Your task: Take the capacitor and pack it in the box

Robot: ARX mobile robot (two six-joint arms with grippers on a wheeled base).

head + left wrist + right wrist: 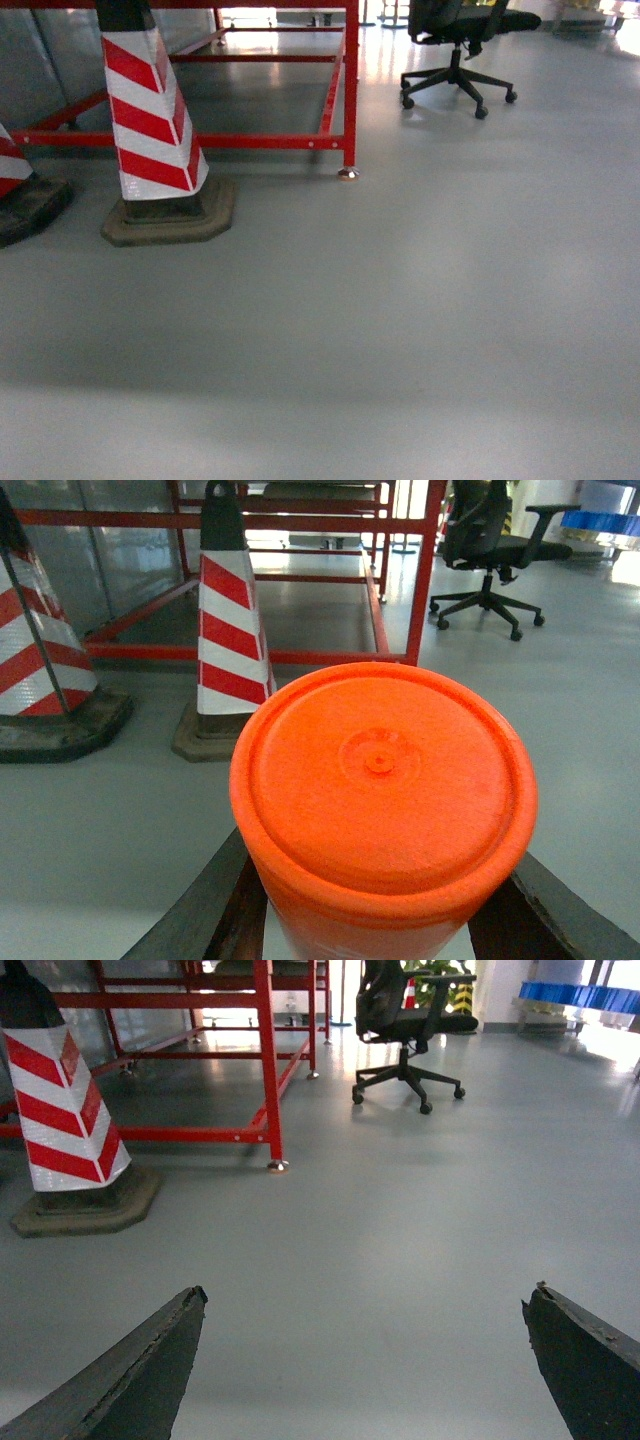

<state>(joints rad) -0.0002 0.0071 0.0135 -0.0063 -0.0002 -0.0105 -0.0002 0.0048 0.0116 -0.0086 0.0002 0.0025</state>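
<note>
Left gripper [375,920] clamps an orange cylinder [383,805] while the right gripper [365,1360] gapes wide and empty; with no box in view, it could slip and roll across the floor [400,330].

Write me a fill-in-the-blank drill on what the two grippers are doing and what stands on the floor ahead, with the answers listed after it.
1. The left gripper is shut on a round cylinder whose colour is ____.
2. The right gripper holds nothing and its dark fingers stand ____.
3. The traffic cone on its dark base is striped white and ____.
4. Beyond the red metal frame stands a black wheeled office ____.

Missing words: orange; open; red; chair
</note>
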